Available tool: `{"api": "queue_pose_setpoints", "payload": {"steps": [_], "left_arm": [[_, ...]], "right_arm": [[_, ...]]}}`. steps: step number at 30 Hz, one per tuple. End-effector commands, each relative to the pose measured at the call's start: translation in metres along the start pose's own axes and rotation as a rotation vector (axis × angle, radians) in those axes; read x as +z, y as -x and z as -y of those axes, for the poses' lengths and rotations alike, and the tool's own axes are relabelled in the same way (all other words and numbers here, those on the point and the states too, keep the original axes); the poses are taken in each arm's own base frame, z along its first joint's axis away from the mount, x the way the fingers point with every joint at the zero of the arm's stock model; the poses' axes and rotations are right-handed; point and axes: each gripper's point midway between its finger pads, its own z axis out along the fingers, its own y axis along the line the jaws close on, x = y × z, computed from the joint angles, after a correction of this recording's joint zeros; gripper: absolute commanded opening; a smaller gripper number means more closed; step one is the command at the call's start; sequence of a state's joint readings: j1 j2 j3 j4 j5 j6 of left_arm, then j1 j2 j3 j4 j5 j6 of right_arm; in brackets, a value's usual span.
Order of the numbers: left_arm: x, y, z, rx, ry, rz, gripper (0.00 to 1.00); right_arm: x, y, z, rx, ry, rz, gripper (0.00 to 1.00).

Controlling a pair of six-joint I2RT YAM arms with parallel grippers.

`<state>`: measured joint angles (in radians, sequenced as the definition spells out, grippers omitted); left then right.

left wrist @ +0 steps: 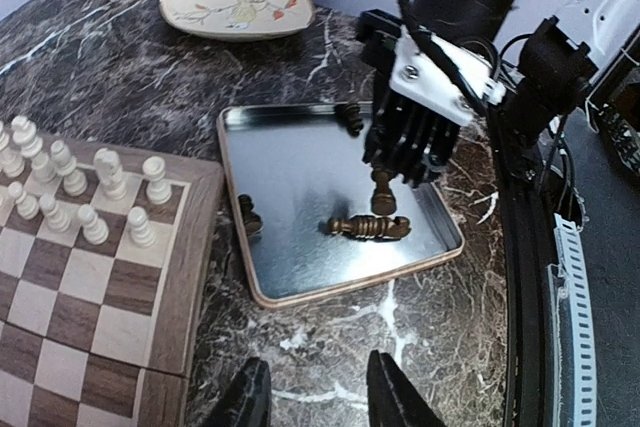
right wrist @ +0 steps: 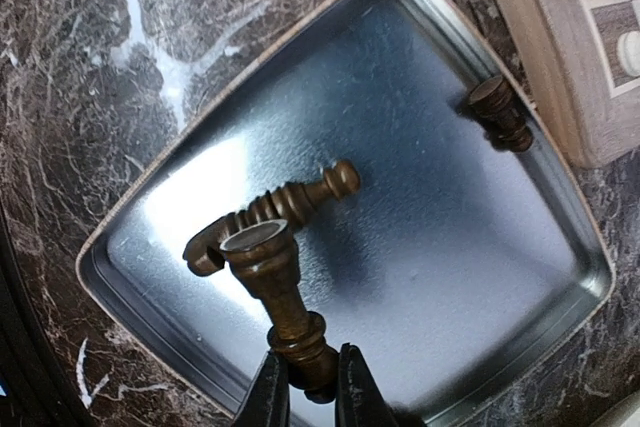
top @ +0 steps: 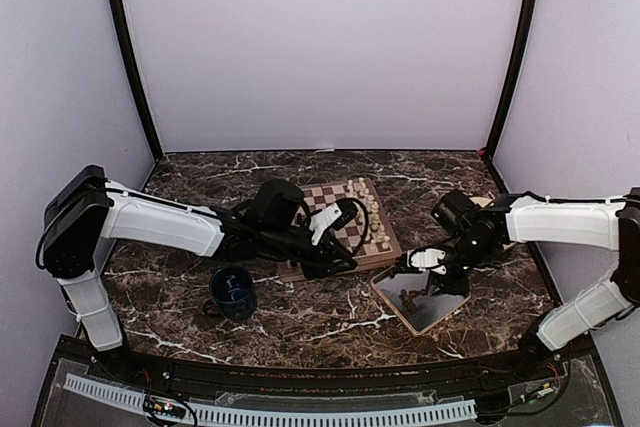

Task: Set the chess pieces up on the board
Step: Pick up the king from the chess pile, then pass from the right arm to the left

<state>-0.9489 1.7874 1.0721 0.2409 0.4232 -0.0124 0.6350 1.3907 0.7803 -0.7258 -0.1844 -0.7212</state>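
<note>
The board [top: 385,247] lies mid-table, with cream-white chess pieces [left wrist: 100,187] lined along its right-hand rows [top: 362,202]. My right gripper [right wrist: 312,382] is shut on the head of a dark brown piece [right wrist: 275,287], which sticks out sideways over the grey tray [right wrist: 450,237]. A second dark piece [right wrist: 285,205] lies flat in the tray just under it. A third [right wrist: 497,110] lies midway along the tray side nearest the board. My left gripper [left wrist: 320,397] hovers open and empty over the marble between the board's edge [left wrist: 190,277] and the tray [left wrist: 300,157].
A blue mug [top: 232,292] stands in front of the board on the left. Behind the tray lies a round beige plate [left wrist: 235,5]. Another dark piece [left wrist: 349,117] rests against the tray's far rim. The right arm [top: 560,222] reaches in from the right.
</note>
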Motion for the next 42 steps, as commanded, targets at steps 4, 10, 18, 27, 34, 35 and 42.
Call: {"api": "queue_pose_setpoints", "payload": {"steps": [4,10,18,27,34,35,42], "left_arm": [[0.011,0.041,0.041,0.137,-0.165,0.225,0.36],[0.037,0.04,0.046,0.081,-0.175,0.25,0.35],[0.049,0.044,0.042,-0.04,-0.202,0.287,0.37],[0.055,0.05,0.037,-0.091,-0.196,0.318,0.39],[0.058,0.057,0.036,-0.104,-0.205,0.334,0.35],[0.058,0.057,0.036,-0.105,-0.208,0.337,0.34],[0.06,0.057,0.039,-0.114,-0.234,0.335,0.21]], "right_arm": [[-0.029,0.024,0.0,0.02,0.006,0.074,0.05],[-0.051,0.048,0.007,0.052,-0.003,0.142,0.05],[-0.075,0.079,0.015,0.064,0.01,0.229,0.06],[-0.08,0.09,0.015,0.062,0.039,0.253,0.07],[-0.081,0.092,0.014,0.065,0.051,0.262,0.07],[-0.081,0.092,0.014,0.066,0.051,0.261,0.07],[-0.08,0.091,0.014,0.068,0.053,0.259,0.08]]}}
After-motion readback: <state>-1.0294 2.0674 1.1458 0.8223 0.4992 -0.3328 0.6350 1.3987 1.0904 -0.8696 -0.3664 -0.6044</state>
